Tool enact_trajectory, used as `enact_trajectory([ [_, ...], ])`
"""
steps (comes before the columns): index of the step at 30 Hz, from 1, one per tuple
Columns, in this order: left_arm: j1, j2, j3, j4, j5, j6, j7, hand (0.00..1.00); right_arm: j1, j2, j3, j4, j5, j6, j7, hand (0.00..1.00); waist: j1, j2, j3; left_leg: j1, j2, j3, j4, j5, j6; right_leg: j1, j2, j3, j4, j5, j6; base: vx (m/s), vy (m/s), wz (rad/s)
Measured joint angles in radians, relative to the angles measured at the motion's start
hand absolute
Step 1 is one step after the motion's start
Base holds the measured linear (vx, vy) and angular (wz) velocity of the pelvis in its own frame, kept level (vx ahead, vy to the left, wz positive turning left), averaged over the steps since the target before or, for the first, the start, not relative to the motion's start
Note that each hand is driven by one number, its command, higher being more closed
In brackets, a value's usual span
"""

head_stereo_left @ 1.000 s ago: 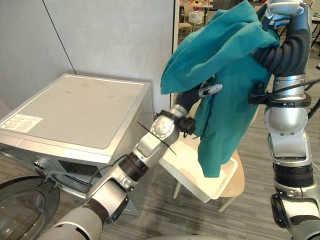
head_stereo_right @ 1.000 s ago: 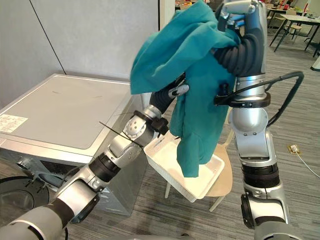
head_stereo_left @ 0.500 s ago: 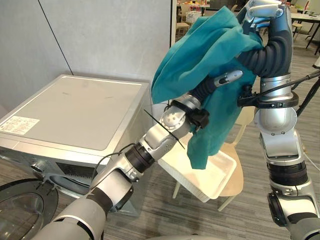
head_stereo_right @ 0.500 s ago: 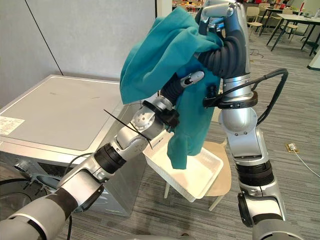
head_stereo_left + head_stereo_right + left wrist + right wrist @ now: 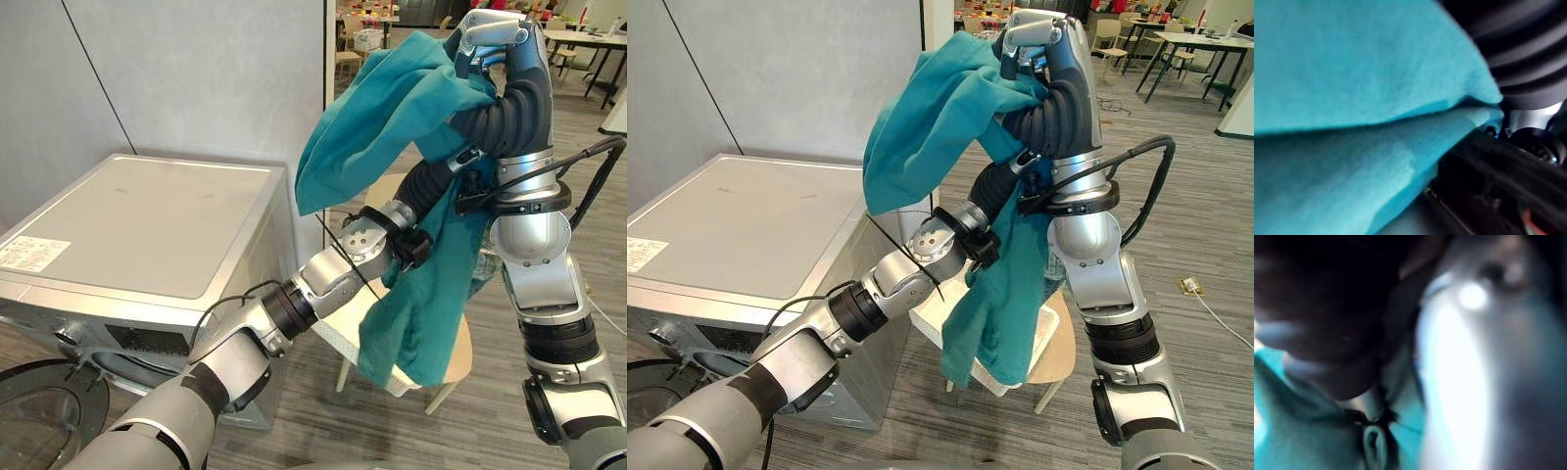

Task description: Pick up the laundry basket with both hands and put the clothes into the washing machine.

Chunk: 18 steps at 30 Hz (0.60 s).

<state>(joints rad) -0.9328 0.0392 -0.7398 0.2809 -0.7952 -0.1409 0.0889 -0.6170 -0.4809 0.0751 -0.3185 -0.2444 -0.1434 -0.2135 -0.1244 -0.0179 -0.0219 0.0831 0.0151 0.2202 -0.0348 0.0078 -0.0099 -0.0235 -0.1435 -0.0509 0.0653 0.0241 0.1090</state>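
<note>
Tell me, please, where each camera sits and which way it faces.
Left eye view: on the head, looking down at the washing machine, the teal garment, the left hand and the raised right hand.
Right eye view: beside it, same scene, with the white basket beneath the garment.
Left wrist view: on the left wrist, pressed close against the garment, a dark ribbed cover beside it.
Right wrist view: on the right wrist, close against teal cloth too.

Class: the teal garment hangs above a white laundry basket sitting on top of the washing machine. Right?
No. The right eye view shows the laundry basket on a wooden chair beside the washing machine, not on top; the teal garment does hang above it.
</note>
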Motion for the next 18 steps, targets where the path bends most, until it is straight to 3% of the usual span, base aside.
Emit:
enact_trajectory([
  [1, 0.0, 0.0, 0.0, 0.0, 0.0, 0.0, 0.0, 1.0, 0.002, 0.0, 0.0, 0.0, 0.0, 0.0, 0.0, 1.0, 0.0, 0.0, 0.0, 0.0, 0.0, 0.0, 0.0, 0.0, 0.0, 0.0, 0.0, 0.0, 0.0, 0.0, 0.0, 0.0, 0.0, 0.0],
  [2, 0.0, 0.0, 0.001, 0.0, 0.0, 0.0, 0.0, 1.0, 0.007, 0.001, -0.002, -0.001, 0.0, 0.0, 0.0, 0.0, 0.001, 0.0, 0.0, 0.0, 0.0, 0.0, 0.0, 0.0, 0.0, 0.0, 0.0, 0.0, 0.0, 0.0, 0.0, 0.0, 0.0, 0.0],
  [7, 0.003, 0.019, 0.009, -0.003, 0.004, 0.015, -0.001, 1.0, 0.109, 0.012, -0.079, -0.038, -0.001, -0.006, 0.001, 0.0, 0.006, 0.001, 0.001, 0.0, 0.0, -0.005, 0.0, 0.0, 0.0, 0.003, 0.0, -0.004, 0.001, 0.0, 0.0, 0.0, -0.004, 0.01],
  [11, 0.069, 0.07, 0.107, -0.113, 0.034, 0.022, -0.002, 1.0, 0.228, 0.047, -0.227, -0.093, -0.002, -0.006, -0.002, 0.0, 0.002, 0.008, 0.006, 0.004, 0.0, -0.008, 0.003, 0.0, 0.0, 0.009, 0.0, -0.006, 0.002, 0.0, 0.0, 0.0, 0.0, 0.0],
  [16, 0.276, 0.162, 0.388, -0.296, 0.107, -0.002, 0.008, 1.0, 0.372, 0.108, -0.47, -0.111, 0.017, -0.006, -0.025, 0.0, 0.0, 0.024, 0.017, 0.017, 0.003, -0.023, 0.005, -0.007, -0.007, 0.02, 0.0, -0.016, 0.002, -0.01, -0.001, -0.04, -0.011, 0.05],
  [18, 0.416, 0.203, 0.583, -0.387, 0.125, -0.025, 0.029, 1.0, 0.454, 0.174, -0.582, -0.111, 0.08, -0.007, -0.047, 0.0, 0.003, 0.029, 0.02, 0.015, 0.004, -0.032, 0.003, -0.008, -0.008, 0.021, 0.0, -0.025, 0.002, -0.016, -0.004, -0.04, -0.015, 0.08],
])
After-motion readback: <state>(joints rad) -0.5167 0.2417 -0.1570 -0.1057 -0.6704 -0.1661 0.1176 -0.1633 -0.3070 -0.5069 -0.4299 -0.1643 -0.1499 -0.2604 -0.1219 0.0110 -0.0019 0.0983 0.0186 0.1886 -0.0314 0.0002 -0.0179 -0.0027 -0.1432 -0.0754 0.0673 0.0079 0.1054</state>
